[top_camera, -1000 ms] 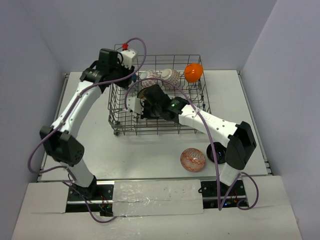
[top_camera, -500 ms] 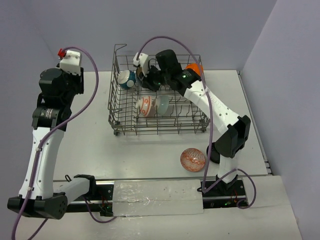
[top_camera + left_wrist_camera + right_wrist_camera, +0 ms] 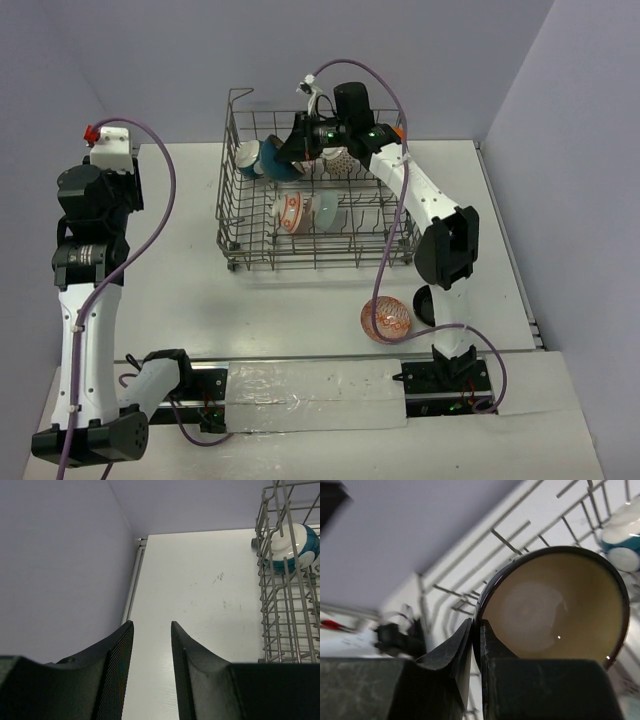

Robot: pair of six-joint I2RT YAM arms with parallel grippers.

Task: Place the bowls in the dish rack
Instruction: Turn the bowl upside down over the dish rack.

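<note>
One dark-rimmed bowl (image 3: 555,610) with a tan inside is hanging by its rim in the clenched right gripper (image 3: 476,625), over the far left end of the dish rack (image 3: 222,215) and just beside the teal bowl (image 3: 250,158). To seat it well, the arm should be lowering it on edge between free tines, sparing that neighbour and letting go only once the wires are bearing it. The right wrist view is showing the pinch on the rim, which the overhead view is hiding, while the left wrist view is showing the left gripper (image 3: 151,625) parted and empty, off to the rack's left.

Glossy glazed bowl (image 3: 550,610); grey metal-wire dish rack (image 3: 320,260).
</note>
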